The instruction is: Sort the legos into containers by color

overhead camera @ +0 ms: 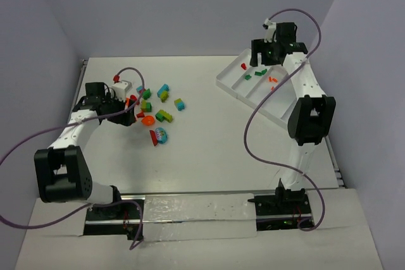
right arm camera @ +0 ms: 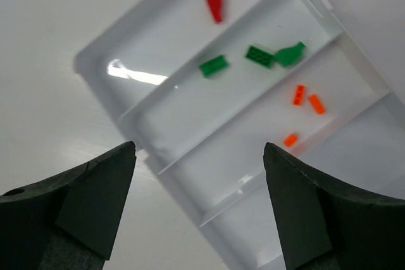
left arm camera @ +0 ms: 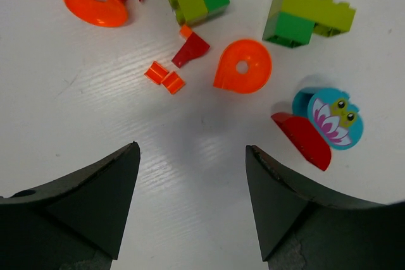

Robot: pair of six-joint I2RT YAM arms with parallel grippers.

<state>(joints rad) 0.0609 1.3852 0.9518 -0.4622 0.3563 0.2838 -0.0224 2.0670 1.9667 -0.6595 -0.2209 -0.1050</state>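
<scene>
Now the right pincer (right arm camera: 199,151) gapes above the white tray (right arm camera: 158,37).

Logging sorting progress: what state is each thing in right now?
left tool, open, empty.
right tool, open, empty, above the tray.
tray, holds one red brick, three green bricks, three orange bricks, one compartment per color.
loose legos, unsorted on the table.

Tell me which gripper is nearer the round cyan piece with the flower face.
Left. The left gripper hovers open just short of the cyan piece; the right gripper hangs far away over the white tray.
</scene>
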